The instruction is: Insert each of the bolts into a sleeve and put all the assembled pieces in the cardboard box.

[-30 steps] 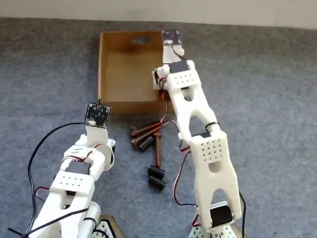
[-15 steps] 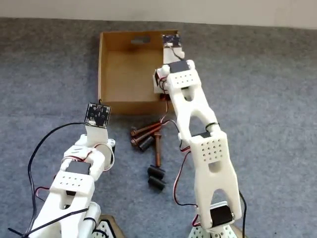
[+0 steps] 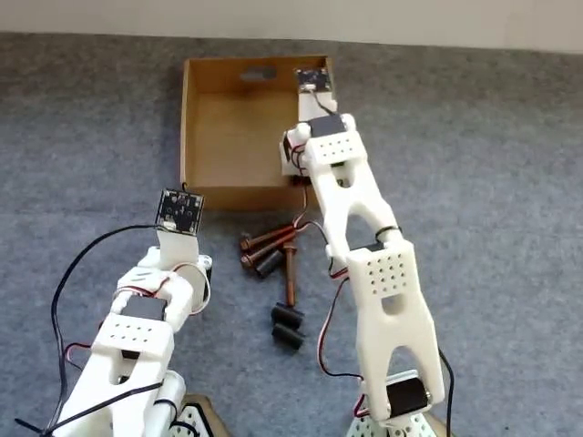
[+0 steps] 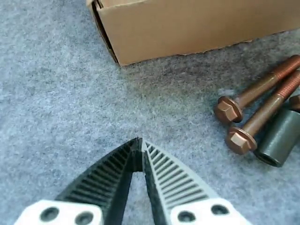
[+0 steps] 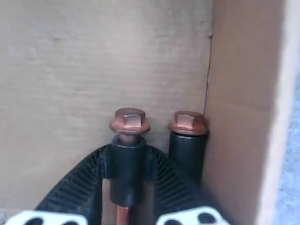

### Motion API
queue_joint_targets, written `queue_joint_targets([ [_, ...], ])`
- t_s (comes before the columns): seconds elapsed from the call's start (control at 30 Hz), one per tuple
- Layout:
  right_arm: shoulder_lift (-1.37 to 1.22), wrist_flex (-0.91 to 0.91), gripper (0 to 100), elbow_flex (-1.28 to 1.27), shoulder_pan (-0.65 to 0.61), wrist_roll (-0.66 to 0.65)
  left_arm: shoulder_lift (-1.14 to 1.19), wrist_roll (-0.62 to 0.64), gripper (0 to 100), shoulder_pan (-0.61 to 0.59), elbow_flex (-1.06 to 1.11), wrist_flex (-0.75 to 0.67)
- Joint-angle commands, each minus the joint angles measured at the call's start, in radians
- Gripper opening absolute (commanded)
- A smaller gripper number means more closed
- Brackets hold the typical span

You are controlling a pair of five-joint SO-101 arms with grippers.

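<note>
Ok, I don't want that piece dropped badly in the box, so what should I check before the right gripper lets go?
1. Right gripper shut on the assembled piece: ok.
2. Bolt through its sleeve: ok.
3. Piece inside the cardboard box walls: ok.
4. Room to open beside the second assembled piece: cannot tell, it lies close.
5. Left gripper shut, outside the box over the carpet: ok.
6. All pieces boxed: not ok, loose bolts and sleeves lie on the carpet.
</note>
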State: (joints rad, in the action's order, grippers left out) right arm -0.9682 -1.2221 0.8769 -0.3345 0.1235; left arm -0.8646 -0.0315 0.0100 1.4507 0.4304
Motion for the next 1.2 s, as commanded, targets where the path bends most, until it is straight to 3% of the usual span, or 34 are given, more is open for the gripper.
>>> queue_joint_targets([
  [0.0,0.002,-0.001,0.6,0.033,0.002,-0.006,-0.001,-0.009,1,0.019,-0.004,-0.017],
  [0.17,0.001,-0.005,2.0,0.033,0.002,-0.005,-0.001,-0.009,1,0.019,-0.004,-0.017],
  [0.37,0.002,-0.007,15.9,0.035,0.004,0.058,-0.001,-0.009,1,0.019,-0.004,-0.017],
  [0.53,0.002,-0.024,15.9,0.125,0.007,0.06,-0.001,-0.009,1,0.019,-0.004,-0.017],
  [0.67,0.002,-0.153,15.7,0.332,0.005,0.064,-0.001,-0.009,1,0.019,-0.004,-0.017],
  [0.83,-0.01,-0.283,0.0,0.556,-0.007,0.06,-0.001,-0.009,1,0.019,-0.004,-0.017],
  [1.17,-0.081,-0.305,0.9,0.57,-0.059,0.046,-0.001,-0.009,1,0.019,-0.004,-0.017],
])
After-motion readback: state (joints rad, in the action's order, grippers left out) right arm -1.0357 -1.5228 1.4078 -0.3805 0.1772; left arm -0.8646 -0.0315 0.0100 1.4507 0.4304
